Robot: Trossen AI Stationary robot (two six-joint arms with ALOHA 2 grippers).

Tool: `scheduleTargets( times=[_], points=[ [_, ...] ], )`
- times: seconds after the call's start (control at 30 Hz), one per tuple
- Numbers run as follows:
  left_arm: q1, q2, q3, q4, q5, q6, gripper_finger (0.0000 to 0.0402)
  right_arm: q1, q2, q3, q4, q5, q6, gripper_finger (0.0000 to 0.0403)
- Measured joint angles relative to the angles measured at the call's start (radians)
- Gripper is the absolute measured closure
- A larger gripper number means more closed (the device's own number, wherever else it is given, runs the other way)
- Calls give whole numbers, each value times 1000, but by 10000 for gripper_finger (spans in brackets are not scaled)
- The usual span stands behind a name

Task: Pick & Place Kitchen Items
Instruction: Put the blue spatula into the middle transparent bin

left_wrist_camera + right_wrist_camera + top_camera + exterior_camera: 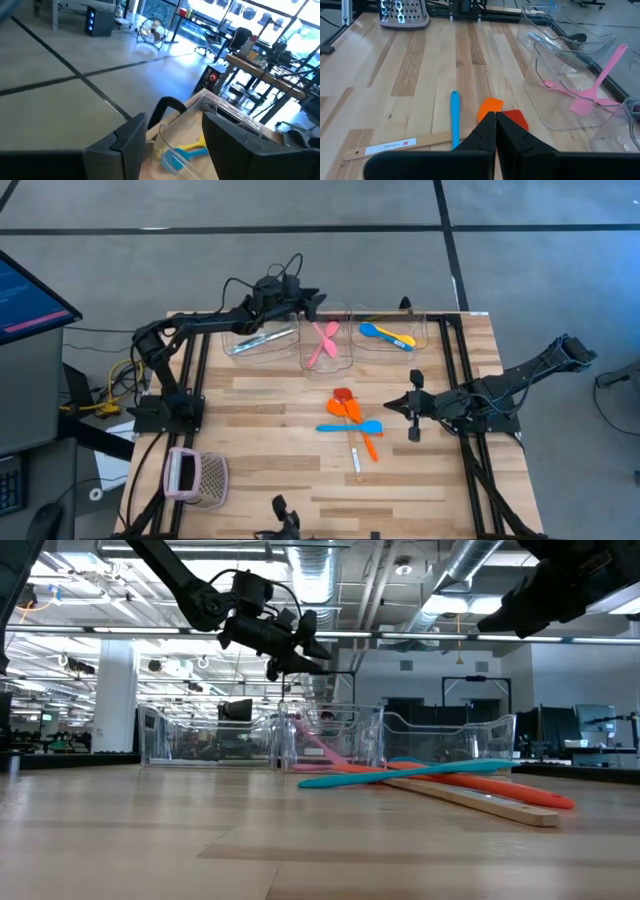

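Blue spoon [454, 117] before shut right gripper [496, 131].

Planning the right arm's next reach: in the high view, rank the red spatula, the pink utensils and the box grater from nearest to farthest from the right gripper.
From the right gripper:
1. Red spatula, mid-table, just beside it.
2. Pink utensils, in the middle bin at the back.
3. Box grater, front left corner.

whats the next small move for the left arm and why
Probably swing back toward the loose pile. The open left gripper hangs empty above the clear plastic bins, while the orange plastic spoon, blue plastic spoon and red-headed wooden-handled spatula lie unsorted mid-table.
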Motion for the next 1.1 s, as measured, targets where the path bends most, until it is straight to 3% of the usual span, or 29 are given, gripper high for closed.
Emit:
scheduleTargets(
  times=[0.3,0.53,0.8,1.1],
  points=[
    [-46,-4,0,27,187,37,246,0,0,0,1,0,11,403],
    [-100,-69,-8,30,202,170,314,1,9,0,2,0,69,403],
    [-171,-312,-142,31,203,252,394,2,79,1,11,0,80,403],
    [-309,-630,-419,22,202,296,400,0,194,1,85,0,80,403]
  ],
)
